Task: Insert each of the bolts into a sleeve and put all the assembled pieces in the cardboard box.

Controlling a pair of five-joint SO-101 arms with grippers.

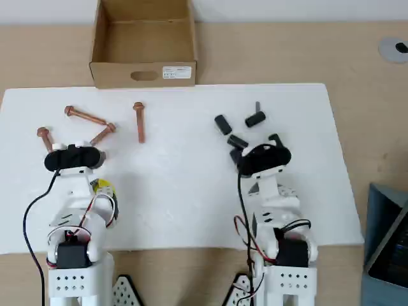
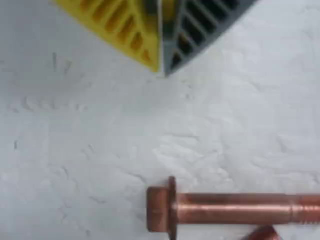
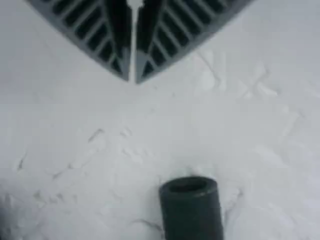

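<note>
Several copper bolts lie on the left of the white mat [image 1: 172, 191]: one [image 1: 139, 121] lies alone, the others [image 1: 86, 116] cluster near the left arm [image 1: 73, 159]. Several black sleeves [image 1: 222, 124] are scattered just beyond the right arm [image 1: 264, 159]. My left gripper [image 2: 161, 69], with one yellow and one grey finger, is shut on nothing just above the mat, a short way from a bolt [image 2: 230, 207]. My right gripper [image 3: 133, 76] is also shut and holds nothing, with a sleeve [image 3: 192, 207] lying ahead of it. The cardboard box [image 1: 143, 73] stands open beyond the mat.
The mat's middle strip between the two arms is bare. A grey round fitting [image 1: 394, 49] sits in the table at the far right, and a dark bin [image 1: 386, 248] stands off the mat's right edge.
</note>
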